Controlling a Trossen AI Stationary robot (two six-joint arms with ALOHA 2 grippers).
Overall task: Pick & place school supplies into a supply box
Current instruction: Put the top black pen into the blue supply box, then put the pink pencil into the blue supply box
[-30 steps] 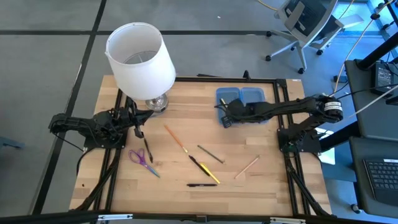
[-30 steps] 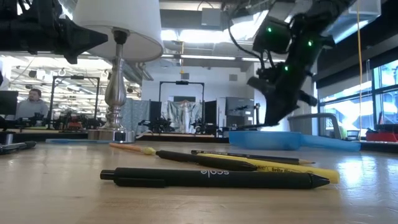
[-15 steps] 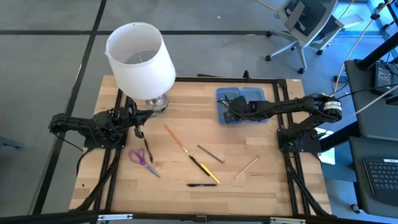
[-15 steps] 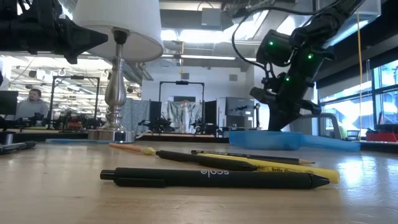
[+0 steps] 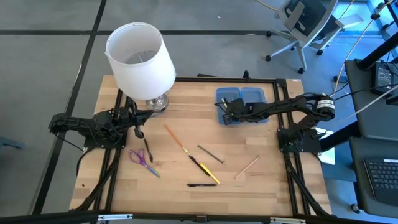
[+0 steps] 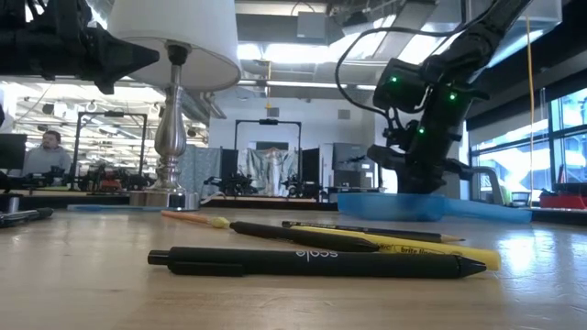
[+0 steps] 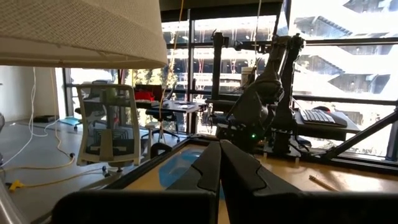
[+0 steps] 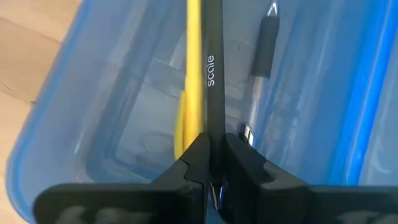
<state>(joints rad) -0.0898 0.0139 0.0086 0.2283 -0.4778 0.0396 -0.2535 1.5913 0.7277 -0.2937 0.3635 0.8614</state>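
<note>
Lay loose across the desk (image 5: 249,186) nearest the front: a black pen (image 5: 201,185), then a yellow highlighter, orange paintbrush and tan pencil, purple scissors (image 5: 141,158). Waited at the lamp (image 5: 140,59): left pincer (image 5: 140,133), fingers pressed together, empty. Reached into the blue supply box (image 5: 243,104) at the far edge: right pincer (image 8: 213,163), clamped narrowly on a black "scale" pen (image 8: 212,68).

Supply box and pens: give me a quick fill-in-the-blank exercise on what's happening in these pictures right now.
1. The right gripper holds a black pen over the ____ supply box.
2. A ____ highlighter already lies in the box.
3. The purple scissors lie nearest the ____ gripper.

Missing words: blue; yellow; left
</note>
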